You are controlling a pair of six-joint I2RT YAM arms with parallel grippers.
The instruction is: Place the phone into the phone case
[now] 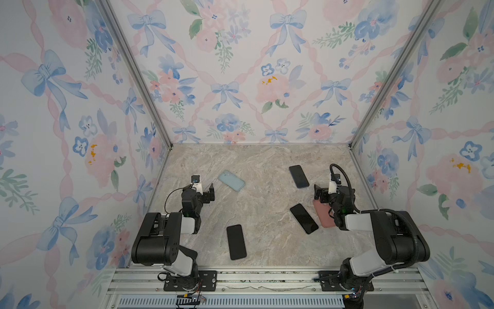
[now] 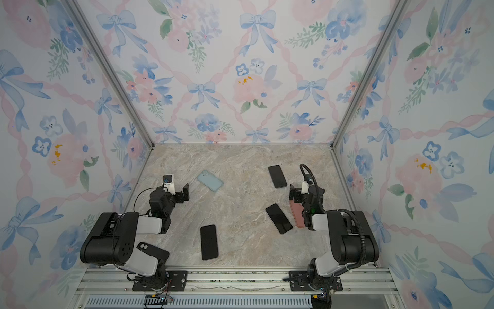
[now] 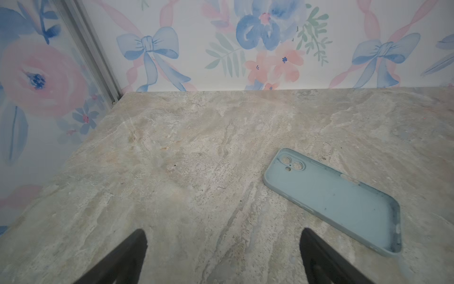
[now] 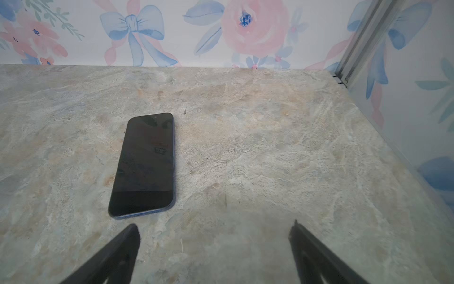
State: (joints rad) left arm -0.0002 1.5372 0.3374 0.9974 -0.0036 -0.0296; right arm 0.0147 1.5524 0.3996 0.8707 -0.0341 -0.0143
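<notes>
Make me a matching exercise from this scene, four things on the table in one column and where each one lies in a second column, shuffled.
Things:
1. blue case
2. pink case
3. blue-edged phone
4. nearest phone

Places:
A. partly under the right arm
B. far side, ahead of the left gripper
C. near edge, middle
D. far side, ahead of the right gripper

Pairs: 1-B, 2-A, 3-D, 4-C

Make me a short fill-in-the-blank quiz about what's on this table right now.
1. The light blue case lies ____ side up.
2. The number of dark phones lying on the table is ____.
3. The pink case sits partly under the ____ arm.

Missing words: open; three; right
</notes>
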